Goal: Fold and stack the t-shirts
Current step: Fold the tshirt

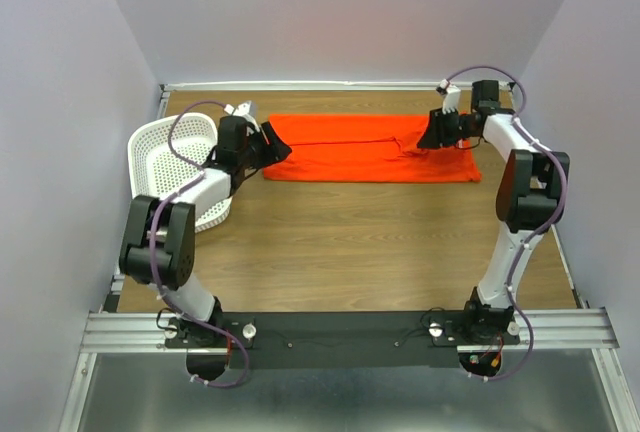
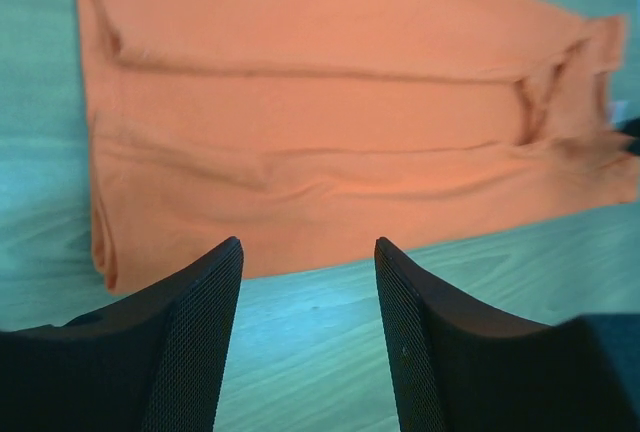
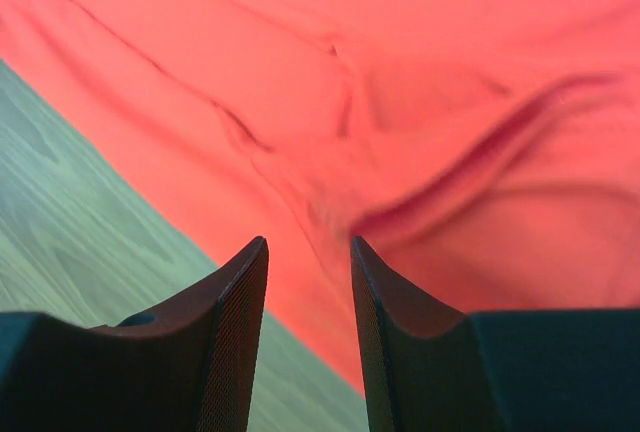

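Note:
The orange-red t-shirt (image 1: 360,150) lies flat at the far side of the table, folded lengthwise into a long strip. My left gripper (image 1: 275,142) sits at the strip's left end. In the left wrist view the t-shirt (image 2: 330,132) fills the upper part, and the left gripper (image 2: 308,247) stands open just over its near edge, with the cloth's edge and bare wood showing between the jaws. My right gripper (image 1: 435,134) hovers over the right end. In the right wrist view it (image 3: 308,242) is open above the creased cloth (image 3: 420,72), gripping nothing.
A white perforated basket (image 1: 170,147) stands tilted at the left edge, beside the left arm. The wooden table (image 1: 350,242) is enclosed by pale walls at the back and sides. A metal rail (image 1: 340,327) carries both arm bases at the near edge.

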